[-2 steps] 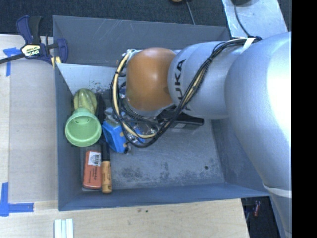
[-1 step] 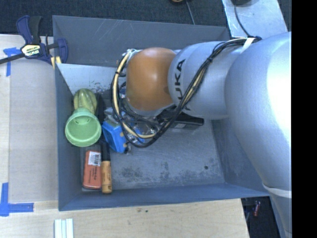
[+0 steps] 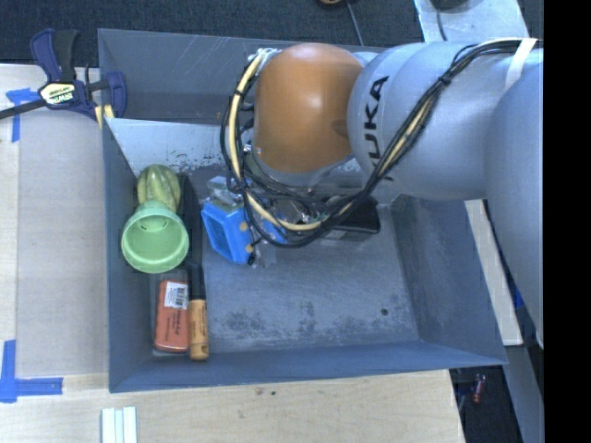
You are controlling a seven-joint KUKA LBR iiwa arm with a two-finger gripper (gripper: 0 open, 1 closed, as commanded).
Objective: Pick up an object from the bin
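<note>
Hanging over the bin (image 3: 434, 275), orange-covered wrist (image 3: 305, 109), end effector (image 3: 261, 221) tucked beneath, its grip state cannot be told, blue blocky thing (image 3: 222, 231) just left of it, mid-bin, green cup (image 3: 154, 240) further left.

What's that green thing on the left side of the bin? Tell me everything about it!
The green thing looks like a small plastic cup or funnel lying on its side by the bin's left wall. Its wide, round, light green mouth faces the near end of the bin, so you can see inside. Behind the mouth is a separate yellower green object. A thin black stick lies along its right side, touching it, and an orange-red block lies just below its mouth.
</note>
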